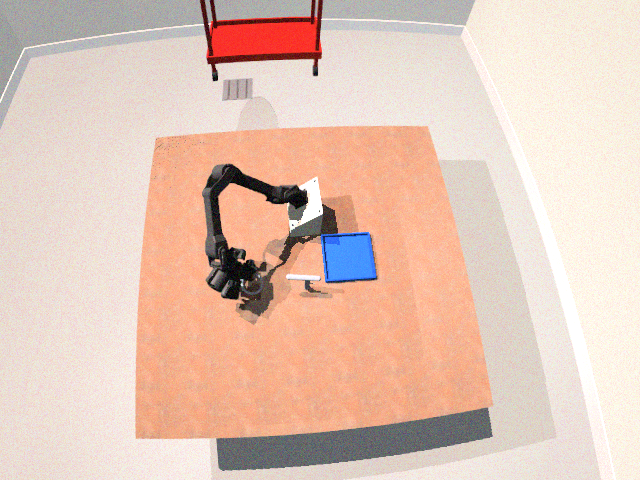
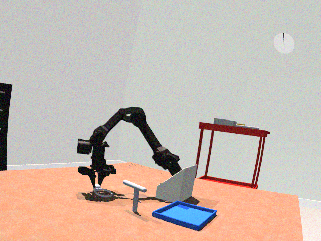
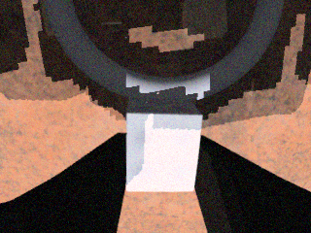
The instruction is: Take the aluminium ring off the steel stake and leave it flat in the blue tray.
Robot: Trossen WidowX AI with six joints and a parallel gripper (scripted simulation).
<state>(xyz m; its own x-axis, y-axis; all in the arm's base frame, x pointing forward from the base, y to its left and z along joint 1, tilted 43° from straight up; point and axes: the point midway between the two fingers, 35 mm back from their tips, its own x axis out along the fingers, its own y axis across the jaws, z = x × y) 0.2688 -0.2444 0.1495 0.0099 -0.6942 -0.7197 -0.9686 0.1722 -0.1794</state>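
Note:
The grey aluminium ring is off the stake, level and low at the table, to the stake's left in the top and exterior views. Whether it touches the table is not clear. Its pale block-like tab stands on the arm side of the ring. My gripper points down and is shut on this tab, one black finger against each side. The steel stake stands upright with its cross-bar on top and nothing around its foot. The blue tray is empty.
The stake stands between the ring and the tray. A pale wedge-shaped block stands behind the tray, by the arm's base. The wooden table carries all this. A red cart stands off the table.

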